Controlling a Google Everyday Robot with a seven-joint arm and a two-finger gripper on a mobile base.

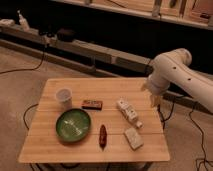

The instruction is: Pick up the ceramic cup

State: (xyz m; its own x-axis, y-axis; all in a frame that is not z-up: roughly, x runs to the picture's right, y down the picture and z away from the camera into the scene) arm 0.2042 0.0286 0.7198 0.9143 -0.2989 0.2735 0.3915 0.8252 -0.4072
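Note:
The ceramic cup [63,97] is small, white and handleless. It stands upright on the left part of the wooden table [50,150], just behind the wide green bowl [73,125]. My white arm [172,75] hangs over the table's right edge. The gripper [153,98] points down beside the far right corner, well to the right of the cup and apart from everything on the table.
A brown bar [92,104] lies right of the cup. A white pack [128,111], a red object [102,136] and a pale packet [133,138] lie on the table's middle and right. Cables run on the floor; a low shelf stands behind.

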